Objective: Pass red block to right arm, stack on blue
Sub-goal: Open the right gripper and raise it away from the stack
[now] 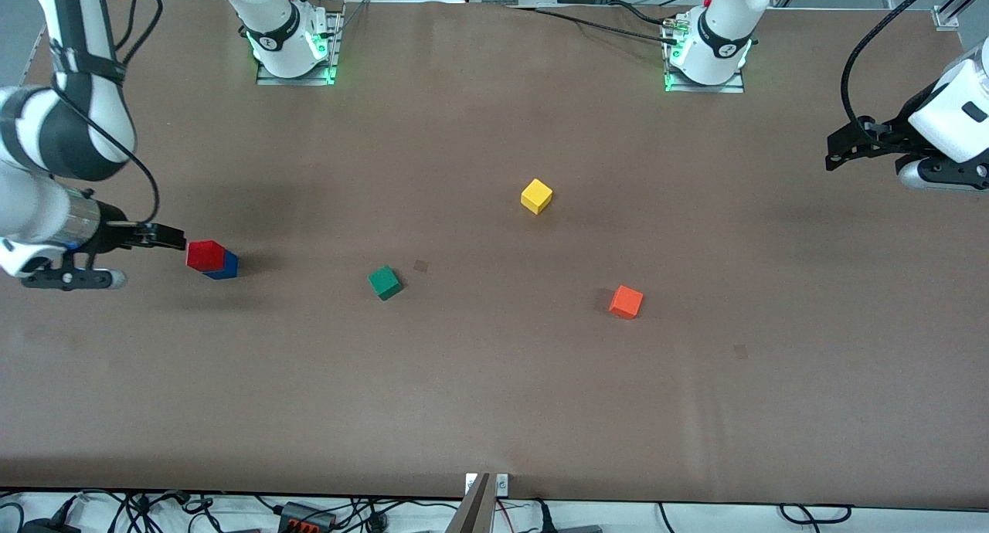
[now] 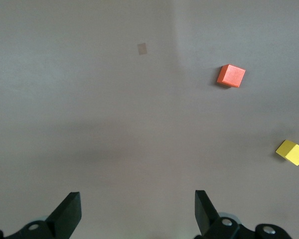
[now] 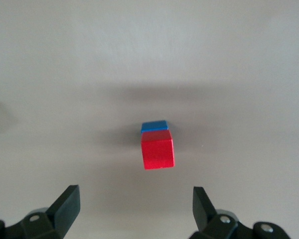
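Observation:
The red block (image 1: 204, 254) sits on top of the blue block (image 1: 228, 267), toward the right arm's end of the table. In the right wrist view the red block (image 3: 158, 149) covers most of the blue one (image 3: 154, 126). My right gripper (image 1: 178, 239) hangs well above the stack, apart from it. It is open (image 3: 135, 204) with nothing between its fingers. My left gripper (image 1: 834, 156) waits above the left arm's end of the table. It is also open (image 2: 138, 209) and empty.
A green cube (image 1: 385, 282) lies near the table's middle. A yellow cube (image 1: 536, 196) lies closer to the robot bases. An orange cube (image 1: 626, 302) lies toward the left arm's end, seen too in the left wrist view (image 2: 231, 75).

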